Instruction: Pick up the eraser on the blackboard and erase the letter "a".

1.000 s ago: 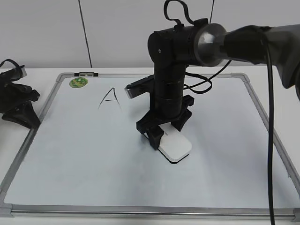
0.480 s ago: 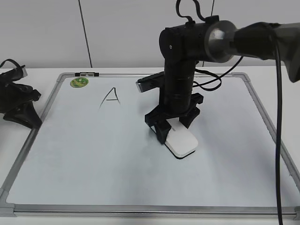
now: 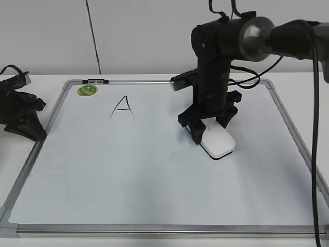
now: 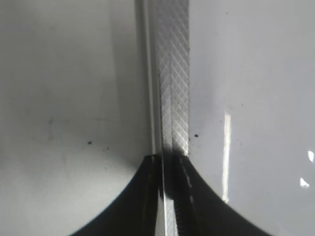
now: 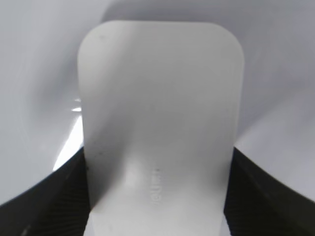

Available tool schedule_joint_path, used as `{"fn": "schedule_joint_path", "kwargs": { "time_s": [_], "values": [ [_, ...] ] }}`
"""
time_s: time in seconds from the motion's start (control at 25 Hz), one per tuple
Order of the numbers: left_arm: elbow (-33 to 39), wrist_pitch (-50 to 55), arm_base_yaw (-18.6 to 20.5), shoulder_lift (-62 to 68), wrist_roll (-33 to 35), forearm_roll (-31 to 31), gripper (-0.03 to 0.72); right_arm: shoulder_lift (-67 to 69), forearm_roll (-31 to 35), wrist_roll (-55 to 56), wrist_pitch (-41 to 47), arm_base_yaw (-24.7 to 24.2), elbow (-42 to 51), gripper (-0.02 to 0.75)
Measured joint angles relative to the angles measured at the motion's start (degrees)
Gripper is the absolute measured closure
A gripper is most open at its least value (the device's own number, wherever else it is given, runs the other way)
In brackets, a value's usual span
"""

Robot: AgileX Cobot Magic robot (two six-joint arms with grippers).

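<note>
The white eraser (image 3: 220, 141) lies flat on the blackboard (image 3: 128, 170), right of its middle. My right gripper (image 3: 208, 128) stands upright over it and is shut on its far end; in the right wrist view the eraser (image 5: 160, 113) fills the space between the jaws (image 5: 158, 201). No lowercase "a" shows on the board; only a capital "A" (image 3: 122, 108) is visible at the upper left. My left gripper (image 3: 28, 123) rests on the board's left edge, shut and empty; its wrist view shows the jaws (image 4: 165, 196) over the board's metal frame (image 4: 172, 73).
A round green magnet (image 3: 86, 90) sits in the board's upper left corner. A small dark clip (image 3: 91, 81) sits on the top frame. The right arm's cables (image 3: 247, 82) hang over the board's upper right. A white wall stands behind the table.
My right gripper has slid the eraser across the board to the right and slightly away from the camera. The left arm has not moved.
</note>
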Motion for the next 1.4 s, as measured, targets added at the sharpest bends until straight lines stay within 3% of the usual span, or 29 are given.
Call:
{"fn": "schedule_joint_path", "kwargs": {
  "time_s": [0.44,0.88,1.24,1.4],
  "values": [
    [0.0,0.0,0.0,0.0,0.0,0.0,0.628,-1.1,-1.2,0.6,-0.1,-5.5,-0.1,0.204],
    [0.0,0.0,0.0,0.0,0.0,0.0,0.628,-18.6,-0.1,3.0,0.1,-7.1,3.6,0.204],
    [0.0,0.0,0.0,0.1,0.0,0.0,0.628,-22.4,1.3,3.0,0.2,-19.4,13.9,0.204],
    [0.0,0.0,0.0,0.1,0.0,0.0,0.628,-22.4,2.8,3.0,0.1,-22.0,18.9,0.204]
  ]
}}
